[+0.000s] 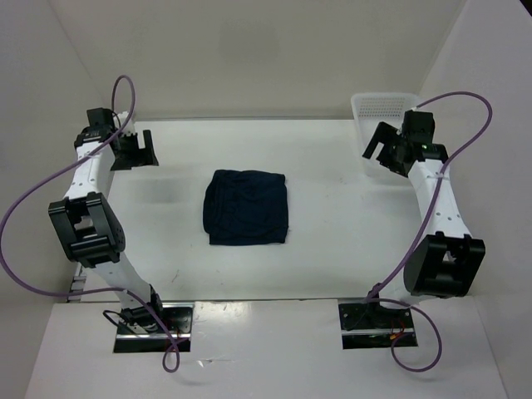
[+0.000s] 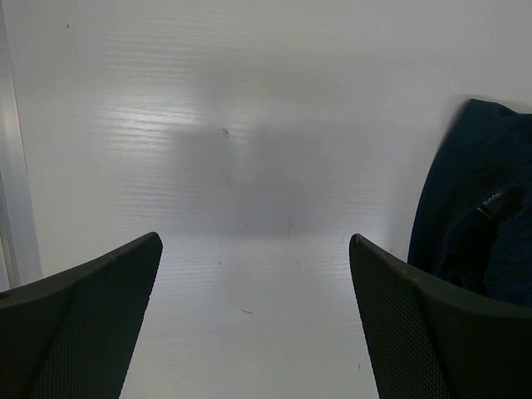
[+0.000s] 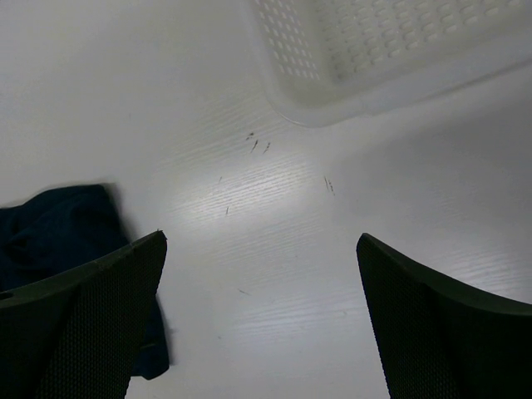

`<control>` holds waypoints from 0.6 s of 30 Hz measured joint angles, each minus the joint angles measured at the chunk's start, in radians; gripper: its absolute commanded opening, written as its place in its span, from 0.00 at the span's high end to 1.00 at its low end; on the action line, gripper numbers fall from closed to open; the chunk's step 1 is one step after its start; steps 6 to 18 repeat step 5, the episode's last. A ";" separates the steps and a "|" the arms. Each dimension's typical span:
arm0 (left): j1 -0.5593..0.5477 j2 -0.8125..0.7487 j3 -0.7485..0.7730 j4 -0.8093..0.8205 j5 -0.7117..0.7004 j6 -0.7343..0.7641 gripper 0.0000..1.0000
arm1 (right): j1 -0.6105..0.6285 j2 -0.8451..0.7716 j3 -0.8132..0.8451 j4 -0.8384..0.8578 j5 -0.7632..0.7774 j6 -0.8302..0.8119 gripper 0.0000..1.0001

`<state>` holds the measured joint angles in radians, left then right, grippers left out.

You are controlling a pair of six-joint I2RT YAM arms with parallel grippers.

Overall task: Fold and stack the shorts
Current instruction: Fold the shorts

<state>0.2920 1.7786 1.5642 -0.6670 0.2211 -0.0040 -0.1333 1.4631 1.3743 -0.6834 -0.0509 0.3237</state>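
Shorts [image 1: 248,208] folded square at centre | left gripper [image 1: 135,156] 10 o'clock, right gripper [image 1: 381,155] 2 o'clock, jaws apart, empty | fold looks done; stacking unclear

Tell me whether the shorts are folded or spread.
Folded: the shorts form a compact, roughly square block, with no separate legs showing.

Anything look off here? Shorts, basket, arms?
Nothing stands out. The shorts lie in a folded, roughly square bundle mid-table. The basket sits upright at the far right corner. The left gripper and right gripper are open, clear of the fabric.
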 measured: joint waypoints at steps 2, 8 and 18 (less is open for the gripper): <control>0.000 0.000 0.000 0.004 -0.002 0.000 0.00 | 0.000 -0.011 -0.010 0.000 -0.005 -0.004 0.00; 0.000 0.000 -0.001 0.005 -0.008 0.000 0.00 | 0.000 -0.026 -0.021 -0.001 -0.010 -0.007 0.00; 0.000 0.000 -0.001 0.005 -0.008 0.000 0.00 | 0.000 -0.026 -0.021 -0.001 -0.010 -0.007 0.00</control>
